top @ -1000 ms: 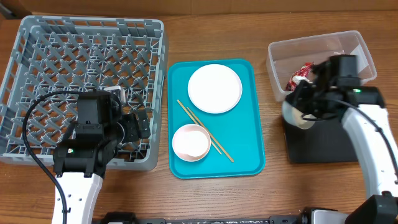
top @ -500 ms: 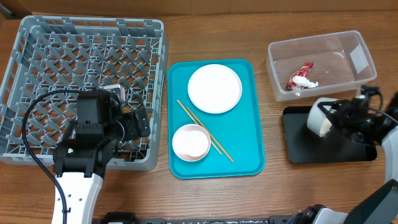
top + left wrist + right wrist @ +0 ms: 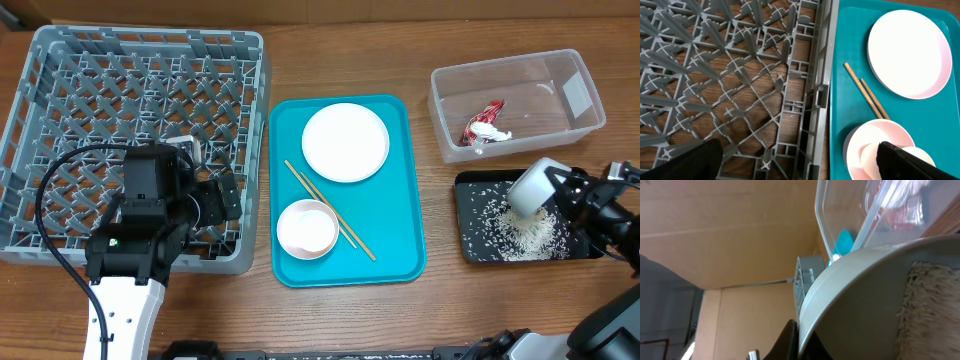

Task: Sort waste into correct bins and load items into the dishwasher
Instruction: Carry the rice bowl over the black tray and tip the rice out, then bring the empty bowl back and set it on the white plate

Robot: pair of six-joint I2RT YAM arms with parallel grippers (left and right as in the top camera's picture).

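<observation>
The right tool (image 3: 560,190) is pinching the rim of a pale grey round bowl (image 3: 530,187), holding it tilted over the shallow black rectangular tray (image 3: 464,215), where loose white rice grains (image 3: 520,232) are lying. The crumpled red-and-white snack wrapper (image 3: 485,124) is sitting inside the clear plastic rectangular tub (image 3: 560,68). The left tool (image 3: 226,198) is hanging spread over the grey plastic lattice dish rack (image 3: 60,60).

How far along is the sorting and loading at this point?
Done: the wrapper lies in the clear tub; rice lies in the black tray. In hand: the right hand tilts a pale bowl over that tray. Remaining: plate, pink bowl and chopsticks wait on the teal tray.
</observation>
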